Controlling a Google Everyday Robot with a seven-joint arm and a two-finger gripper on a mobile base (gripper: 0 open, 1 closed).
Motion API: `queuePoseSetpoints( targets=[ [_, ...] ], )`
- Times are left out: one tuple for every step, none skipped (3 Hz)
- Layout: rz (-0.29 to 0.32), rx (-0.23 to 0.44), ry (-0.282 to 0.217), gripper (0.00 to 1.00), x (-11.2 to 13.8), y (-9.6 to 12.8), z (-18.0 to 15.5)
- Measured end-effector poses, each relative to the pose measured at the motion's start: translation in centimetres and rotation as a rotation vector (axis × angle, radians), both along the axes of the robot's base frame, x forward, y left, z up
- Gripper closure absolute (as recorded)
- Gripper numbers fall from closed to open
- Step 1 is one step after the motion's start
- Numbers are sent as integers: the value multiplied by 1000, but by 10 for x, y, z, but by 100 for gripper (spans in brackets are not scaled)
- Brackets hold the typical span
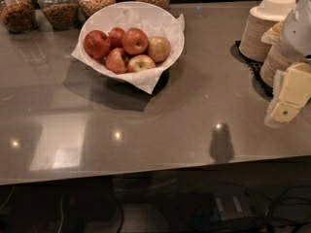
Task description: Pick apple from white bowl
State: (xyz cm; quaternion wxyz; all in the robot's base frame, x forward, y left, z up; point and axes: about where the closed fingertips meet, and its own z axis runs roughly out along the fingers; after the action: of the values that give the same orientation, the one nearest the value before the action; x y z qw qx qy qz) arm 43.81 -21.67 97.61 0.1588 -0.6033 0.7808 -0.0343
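Observation:
The white bowl [146, 9], wide and round, stands on the grey counter at the back left. It is lined with crinkled white paper [147, 80] whose corners stick out over the rim. Several apples lie in it, among them a dark red one [97, 43] at the left, a red one [135, 41] in the middle and a yellowish one [158, 48] at the right. My gripper [290, 97], pale yellow under a white arm casing [299, 30], hangs at the right edge of the view, far to the right of the bowl and apart from it. It holds nothing that I can see.
Several glass jars [59, 6] of grains and nuts line the back edge behind the bowl. Stacks of beige paper bowls [262, 28] stand on a black mat [252, 64] at the back right, next to my gripper. The counter's front edge [155, 171] runs across the lower view.

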Motion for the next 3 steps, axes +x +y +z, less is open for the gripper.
queuePoseSetpoints(
  targets=[
    [0,0,0,0,0,0,0],
    [-6,17,-18,0,3,1,1],
    [-6,91,-61,0,17,7,-1]
  ],
)
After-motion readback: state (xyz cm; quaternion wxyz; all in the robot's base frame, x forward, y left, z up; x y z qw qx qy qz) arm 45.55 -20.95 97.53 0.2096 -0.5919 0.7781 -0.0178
